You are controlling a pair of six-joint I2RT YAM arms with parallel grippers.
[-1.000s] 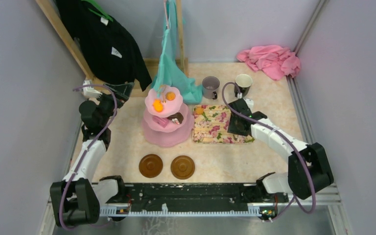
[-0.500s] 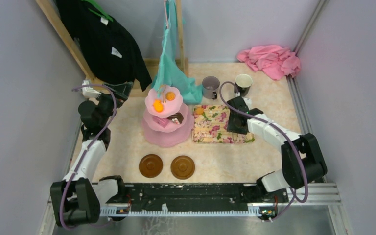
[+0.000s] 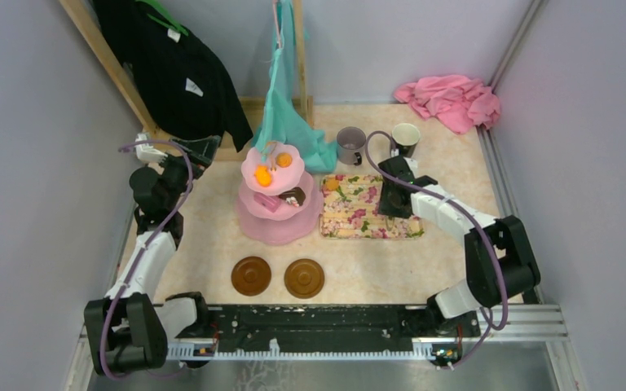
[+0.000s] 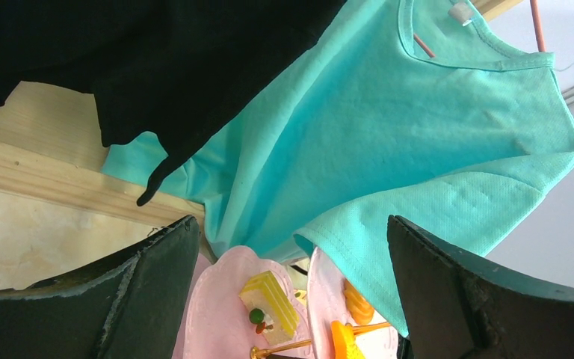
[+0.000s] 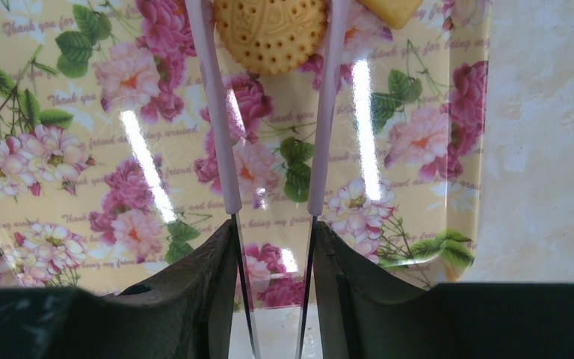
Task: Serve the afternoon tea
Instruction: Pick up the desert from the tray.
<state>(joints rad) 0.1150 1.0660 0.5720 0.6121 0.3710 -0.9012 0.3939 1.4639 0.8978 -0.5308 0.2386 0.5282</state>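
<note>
Floral tray (image 5: pixel 418 149) lying beneath right gripper (image 5: pixel 273 239), fingers clamping pink tongs (image 5: pixel 209 90); round biscuit (image 5: pixel 270 30) sitting between 2 tong tips ahead, likely light, rigid, slippery; pinching its sides. Left gripper (image 4: pixel 291 224) gaping.

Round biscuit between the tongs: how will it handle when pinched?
The biscuit looks rigid and flat, so it probably won't squash. Its round edge may squirt out from the thin tongs. The tray glares glossy, so the biscuit likely slides if nudged.

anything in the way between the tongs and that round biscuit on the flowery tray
Nothing visible. The right gripper holds the pink tongs, and their two arms flank the round biscuit on the floral tray, with only bare tray between. A yellow piece lies outside them.
</note>
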